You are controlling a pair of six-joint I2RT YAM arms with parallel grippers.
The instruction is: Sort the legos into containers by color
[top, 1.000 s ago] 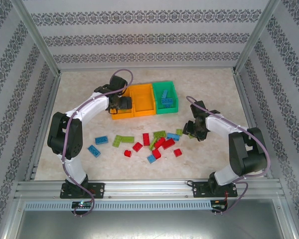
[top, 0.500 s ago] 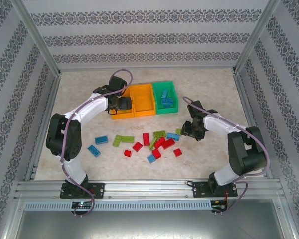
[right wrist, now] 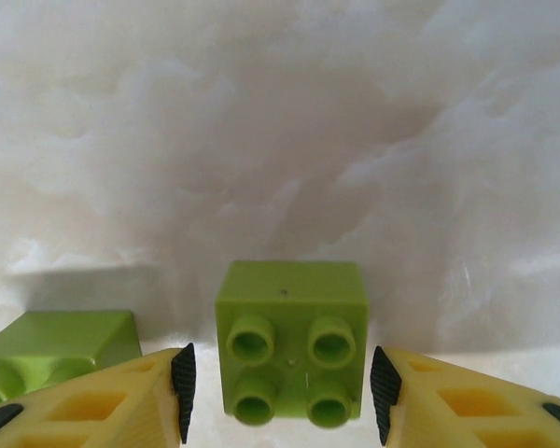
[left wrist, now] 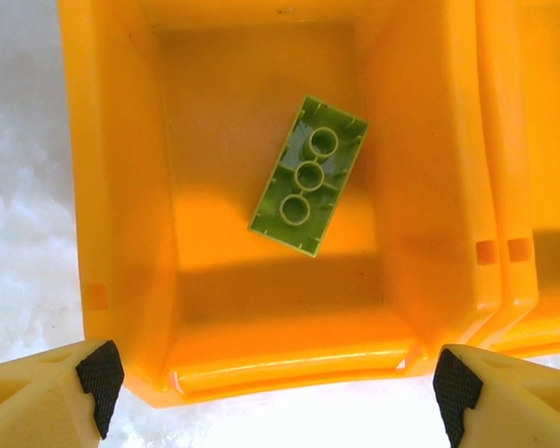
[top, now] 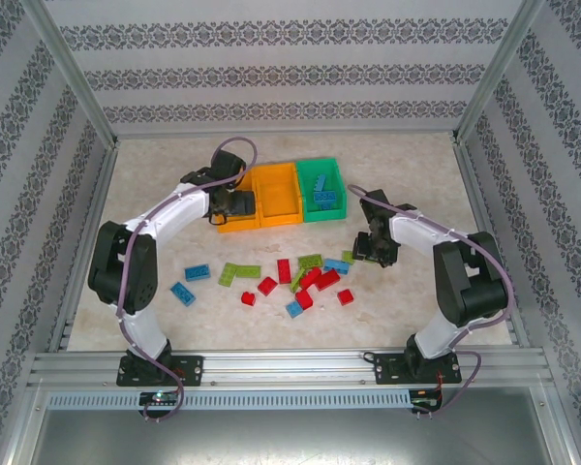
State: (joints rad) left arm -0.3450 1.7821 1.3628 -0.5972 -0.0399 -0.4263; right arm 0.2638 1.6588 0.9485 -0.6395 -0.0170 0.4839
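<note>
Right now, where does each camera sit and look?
Top external: above and behind, looking down at the table, both arms showing.
Left wrist: above the left orange bin, facing down at a lime brick; open left gripper at bottom edge.
Right wrist: low over the table, small lime brick inside the open right gripper.
Top and left wrist share that bin.

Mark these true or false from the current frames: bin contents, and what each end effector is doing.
1. A lime 2x4 brick lies inside the left orange bin. True.
2. The left end effector is shut on a brick. False: it is open over that bin and holds nothing.
3. The green bin holds blue bricks. True.
4. The right end effector straddles a red brick. False: a lime 2x2 brick sits on the table between its open fingers.
</note>
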